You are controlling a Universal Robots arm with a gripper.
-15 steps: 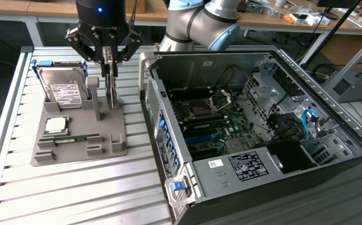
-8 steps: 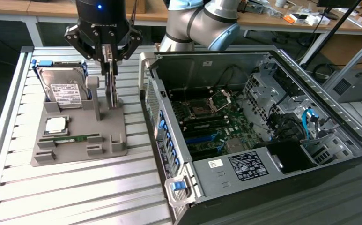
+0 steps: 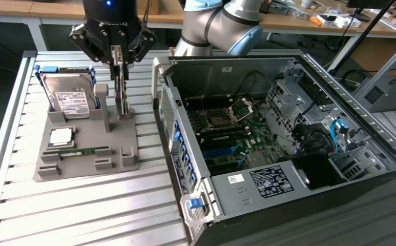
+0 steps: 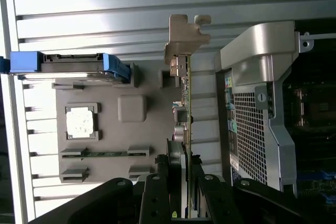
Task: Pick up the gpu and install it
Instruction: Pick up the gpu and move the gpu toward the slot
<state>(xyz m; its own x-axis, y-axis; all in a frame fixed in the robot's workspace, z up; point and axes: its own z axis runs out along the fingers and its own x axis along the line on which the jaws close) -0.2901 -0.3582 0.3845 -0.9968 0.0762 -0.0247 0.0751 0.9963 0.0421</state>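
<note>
Your gripper (image 3: pixel 118 62) is pinching the gpu (image 3: pixel 122 96) by its top edge, upright at the gray holder tray (image 3: pixel 81 166), beside the open PC case (image 3: pixel 215 193).

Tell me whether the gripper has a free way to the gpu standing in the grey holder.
Yes, it seems so. The gripper sits directly over the gpu, which stands on edge in the grey holder, and the card's top edge appears clamped between its fingers. Nothing lies between them.
</note>
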